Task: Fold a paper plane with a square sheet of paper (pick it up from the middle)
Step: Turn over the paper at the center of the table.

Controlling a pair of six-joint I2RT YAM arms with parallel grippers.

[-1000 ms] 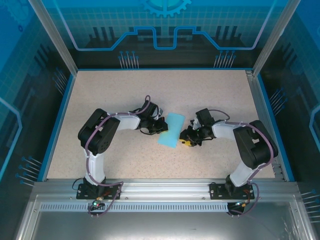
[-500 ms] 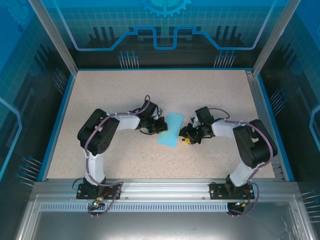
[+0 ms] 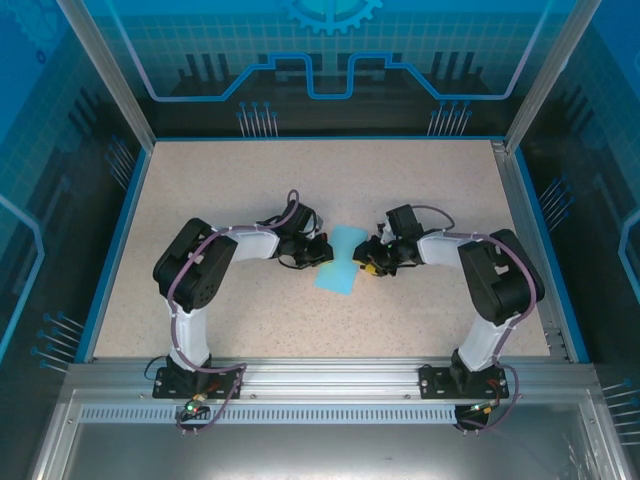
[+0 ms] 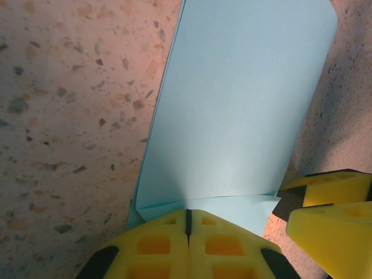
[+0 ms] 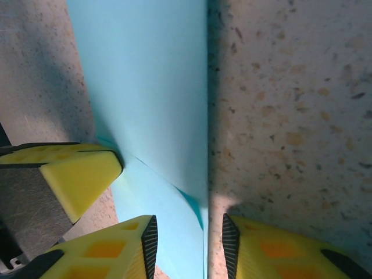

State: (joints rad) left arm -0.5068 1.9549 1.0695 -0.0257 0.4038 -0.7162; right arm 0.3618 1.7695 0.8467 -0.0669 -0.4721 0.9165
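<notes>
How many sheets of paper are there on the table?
1. The thin light-blue paper sheet lies central on the speckled table; the left pincer is shut on one edge, the right pincer, open, straddles the opposite edge. Another could hide beneath.

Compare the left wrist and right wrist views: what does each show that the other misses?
Left wrist, not right: the left gripper shut on the square sheet of paper. Right wrist, not left: the right gripper open, the sheet's straight edge between its fingers. Both: the light-blue sheet, the speckled table, the other arm's yellow finger.
</notes>
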